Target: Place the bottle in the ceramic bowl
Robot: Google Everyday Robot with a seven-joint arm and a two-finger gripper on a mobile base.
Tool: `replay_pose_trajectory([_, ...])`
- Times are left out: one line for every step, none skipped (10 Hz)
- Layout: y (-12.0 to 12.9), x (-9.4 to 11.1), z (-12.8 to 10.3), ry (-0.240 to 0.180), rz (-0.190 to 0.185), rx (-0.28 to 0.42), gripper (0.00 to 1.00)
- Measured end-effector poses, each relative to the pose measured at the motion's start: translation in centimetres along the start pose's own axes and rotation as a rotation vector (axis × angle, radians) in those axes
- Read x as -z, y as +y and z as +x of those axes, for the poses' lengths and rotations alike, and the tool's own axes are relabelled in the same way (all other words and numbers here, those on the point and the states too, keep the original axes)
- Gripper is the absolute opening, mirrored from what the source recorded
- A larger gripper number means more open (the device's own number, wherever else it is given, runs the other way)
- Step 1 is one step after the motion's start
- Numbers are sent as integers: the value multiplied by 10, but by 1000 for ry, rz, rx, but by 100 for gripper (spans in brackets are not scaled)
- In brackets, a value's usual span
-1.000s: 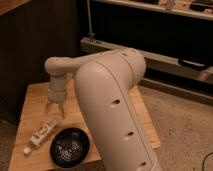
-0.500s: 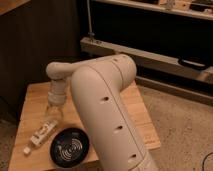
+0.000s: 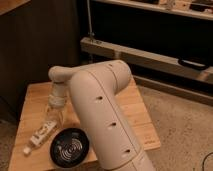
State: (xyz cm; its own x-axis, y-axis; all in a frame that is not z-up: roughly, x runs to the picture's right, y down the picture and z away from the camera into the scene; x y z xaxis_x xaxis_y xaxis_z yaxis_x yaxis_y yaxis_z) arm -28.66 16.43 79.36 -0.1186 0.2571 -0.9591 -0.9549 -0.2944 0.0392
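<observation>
bottle (image 3: 42,132): flat on its side on the wooden table (image 3: 125,107), over by the front-left corner, label with dark marks facing up

cap (image 3: 27,149): white, pointing at the front-left edge; the other end aims back up toward the gripper

gripper (image 3: 56,115): hanging at a tilt off the wrist over the left half of the table, right above the bottle's far end

fingers (image 3: 51,111): spread wide, pale and kinda see-through, holding nothing

bottle vs fingers: just below and in front of the tips, far end closest to them; not up between them, not lifted; touching or a hair apart, honestly can't tell

arm (image 3: 100,115): fat cream link with dark holes, filling the middle of the view and covering a good chunk of the table

vs a second ago: gripper lower now and closer to the bottle, wrist dropped along with it, big link leaning further left over the table

fingers vs a second ago: same wide spread, no change

bottle and bowl vs a second ago: same spots, not budged

ceramic bowl (image 3: 70,148): round, shallow, glossy black, at the front edge just right of the bottle, close beside it but apart

inside the bowl: only the pale ring lines on show

bottle vs bowl: out on the wood, not in it yet
</observation>
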Motion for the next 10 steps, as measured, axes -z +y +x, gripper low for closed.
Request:
replay_pose_trajectory([1,-2,0,6,1,-1,65])
replay_pose_trajectory([4,-4,2,11,3,1,65])
replay_pose_trajectory([6,-6,4,14,5,-1,65])
replay_pose_trajectory([8,-7,5,16,6,-4,65])
replay_pose_trajectory([10,-8,7,16,8,-4,65])
replay_pose_trajectory([14,-10,9,18,12,-2,65])
replay_pose_trajectory([18,-13,11,20,17,2,65])
replay_pose_trajectory([20,-16,12,21,19,3,65])
replay_pose_trajectory([22,-18,12,22,19,6,65])
replay_pose_trajectory([25,-21,13,21,20,11,65])
